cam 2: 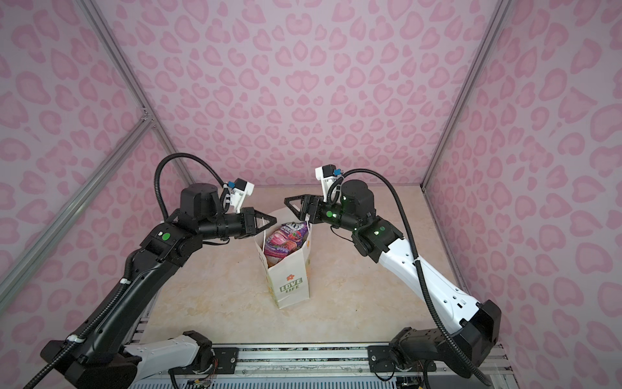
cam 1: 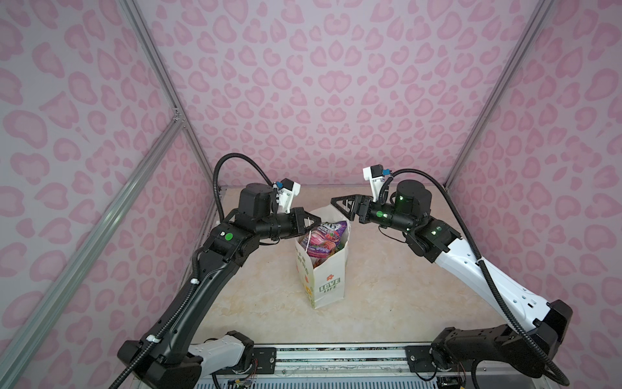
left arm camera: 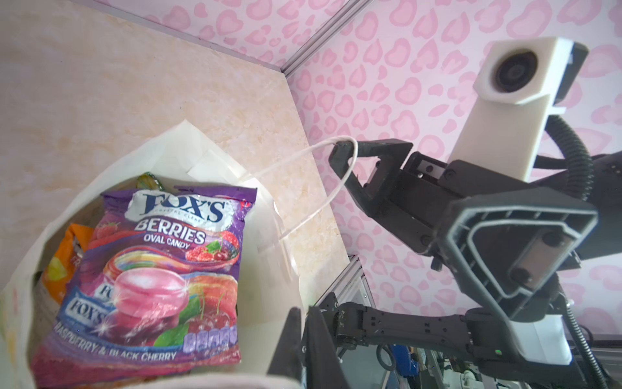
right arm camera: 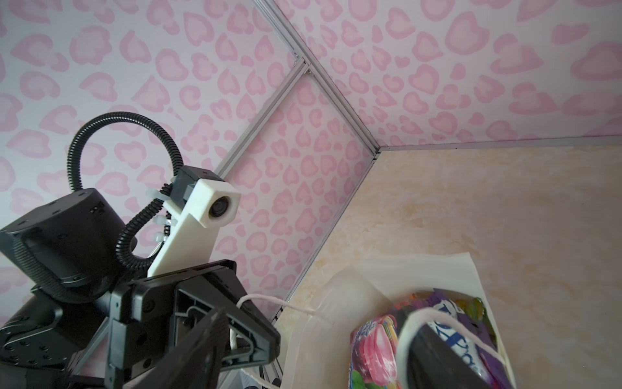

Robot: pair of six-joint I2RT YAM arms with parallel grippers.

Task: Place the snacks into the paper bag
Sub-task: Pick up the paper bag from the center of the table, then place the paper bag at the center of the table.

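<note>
The white paper bag (cam 1: pixel 328 286) (cam 2: pixel 290 286) stands upright mid-table with its mouth held wide. Snacks lie inside it: a purple FOX'S packet (left arm camera: pixel 161 269) (cam 1: pixel 323 235) on top, an orange packet (left arm camera: pixel 67 256) under it. My left gripper (cam 1: pixel 316 220) (left arm camera: pixel 304 313) hovers at the bag's left rim, shut on one white cord handle (right arm camera: pixel 269 301). At the right rim my right gripper (cam 1: pixel 338 208) (right arm camera: pixel 319 353) is open. The other cord handle (left arm camera: pixel 316 202) (right arm camera: pixel 404 336) loops over one of its fingers. Nothing sits between its jaws.
The bag rests on a beige marble-look table (cam 1: pixel 404 286). Pink patterned walls with aluminium posts (cam 1: pixel 158 74) close in the back and both sides. A metal rail (cam 1: pixel 336 357) with the arm bases runs along the front edge.
</note>
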